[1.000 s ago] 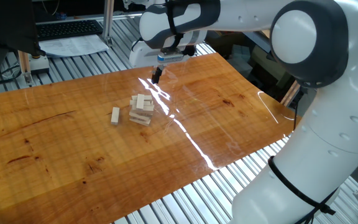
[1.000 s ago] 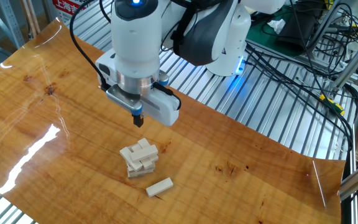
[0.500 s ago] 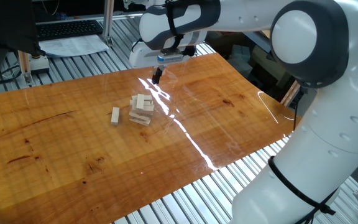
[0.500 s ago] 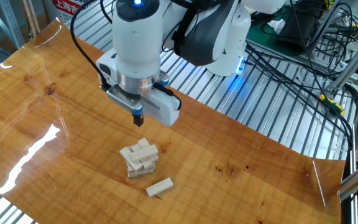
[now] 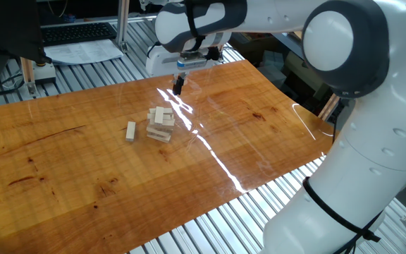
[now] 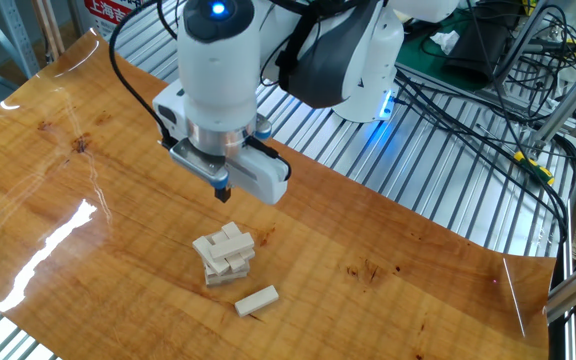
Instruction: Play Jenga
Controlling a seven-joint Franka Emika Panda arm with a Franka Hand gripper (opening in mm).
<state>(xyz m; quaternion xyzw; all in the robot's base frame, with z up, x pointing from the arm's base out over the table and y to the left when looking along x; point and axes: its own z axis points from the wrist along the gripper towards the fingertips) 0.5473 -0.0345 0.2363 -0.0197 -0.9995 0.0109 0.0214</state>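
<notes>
The gripper point(image 6: 222, 189) hangs empty above the table point(image 5: 259, 134), its dark fingers pressed together, just beyond the small Jenga tower point(image 6: 224, 254). One loose block point(image 6: 256, 299) lies beside the stack. A good pull likely needs a slow, level approach toward a block end, so the tower stays standing.

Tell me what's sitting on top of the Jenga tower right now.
The tower is topped only by its own uppermost blocks, lying askew. The gripper hangs above, apart from it. One loose block lies beside the tower on the table. Lower layers' inner blocks are covered.
</notes>
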